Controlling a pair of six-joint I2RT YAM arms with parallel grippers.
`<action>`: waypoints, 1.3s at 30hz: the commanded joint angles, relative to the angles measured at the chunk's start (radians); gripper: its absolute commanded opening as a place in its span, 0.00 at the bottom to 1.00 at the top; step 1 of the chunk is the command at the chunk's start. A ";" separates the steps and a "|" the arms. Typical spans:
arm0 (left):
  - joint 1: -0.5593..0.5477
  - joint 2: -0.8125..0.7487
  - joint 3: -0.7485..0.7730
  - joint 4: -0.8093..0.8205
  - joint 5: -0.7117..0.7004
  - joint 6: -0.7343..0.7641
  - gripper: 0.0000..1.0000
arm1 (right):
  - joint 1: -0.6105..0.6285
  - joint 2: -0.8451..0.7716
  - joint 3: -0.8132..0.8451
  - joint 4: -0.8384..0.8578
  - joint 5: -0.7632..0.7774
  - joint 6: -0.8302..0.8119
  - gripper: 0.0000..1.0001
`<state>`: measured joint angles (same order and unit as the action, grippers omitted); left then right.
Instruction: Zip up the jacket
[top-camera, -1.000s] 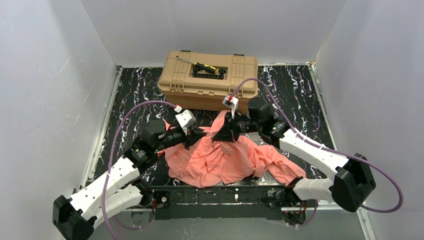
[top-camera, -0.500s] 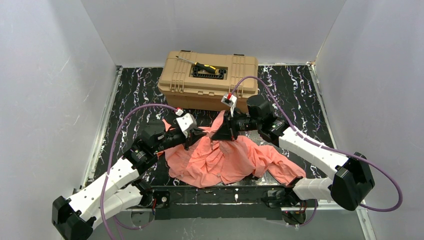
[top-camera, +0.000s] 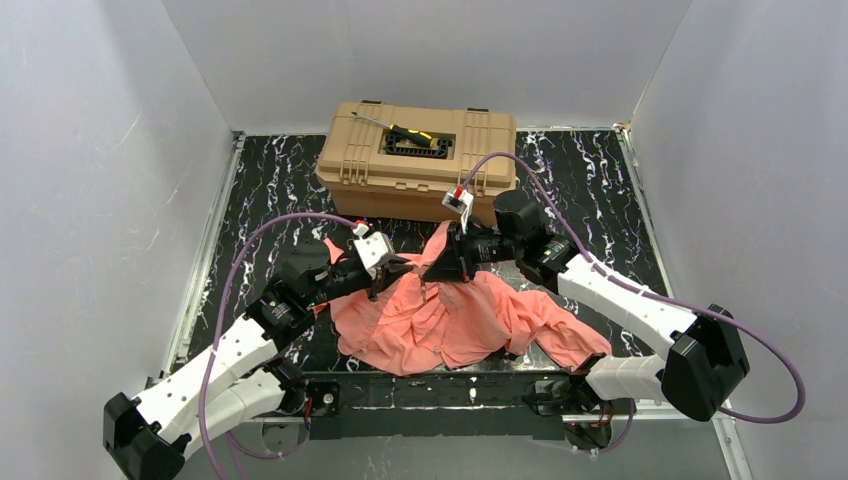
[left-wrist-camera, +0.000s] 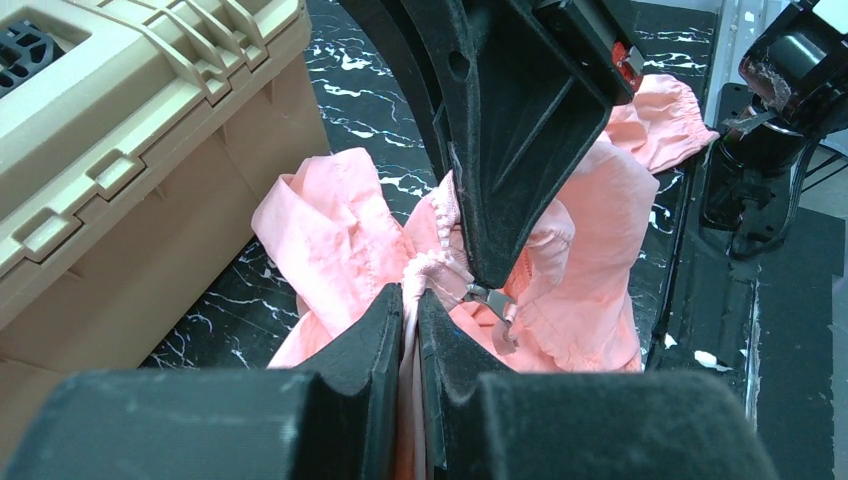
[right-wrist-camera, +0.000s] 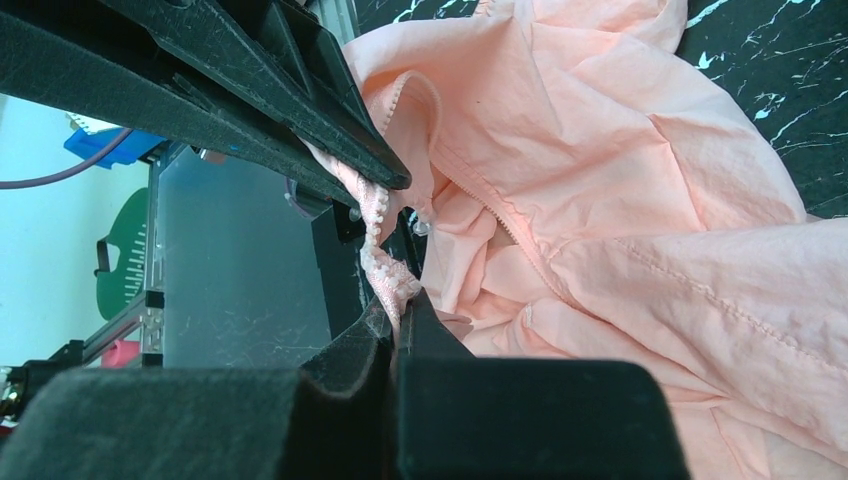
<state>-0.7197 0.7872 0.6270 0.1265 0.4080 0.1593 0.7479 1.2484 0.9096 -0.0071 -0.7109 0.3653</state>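
The salmon-pink jacket (top-camera: 450, 320) lies crumpled on the black marbled table between the arms, with its upper part lifted in the middle. My left gripper (top-camera: 402, 268) is shut on a bunched edge of the jacket by the zipper (left-wrist-camera: 411, 292). A metal zipper pull (left-wrist-camera: 492, 300) hangs just right of its fingertips. My right gripper (top-camera: 438, 268) faces it tip to tip, shut on the zipper's toothed edge (right-wrist-camera: 397, 300). The pink teeth (right-wrist-camera: 378, 215) run up from its jaws. The jacket's fabric (right-wrist-camera: 600, 180) spreads to the right.
A tan toolbox (top-camera: 420, 155) stands behind the jacket at the back of the table, close to the left gripper's side (left-wrist-camera: 120, 150). A screwdriver (top-camera: 400, 128) lies on its lid. White walls enclose the table on three sides.
The left wrist has turned slightly and the right wrist has risen a touch. Both grips on the jacket are unchanged.
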 joint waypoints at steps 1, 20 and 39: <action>-0.008 -0.021 -0.013 0.015 0.022 0.030 0.00 | 0.007 -0.010 0.050 0.020 -0.007 0.016 0.01; -0.017 -0.001 -0.026 0.002 0.054 0.036 0.00 | 0.004 -0.044 0.016 0.038 0.007 0.049 0.01; -0.033 -0.022 -0.024 -0.053 0.067 0.137 0.00 | -0.001 -0.075 0.002 0.031 0.006 0.067 0.01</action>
<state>-0.7467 0.7715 0.5961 0.1051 0.4618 0.2722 0.7483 1.2121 0.9066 -0.0051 -0.6987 0.4213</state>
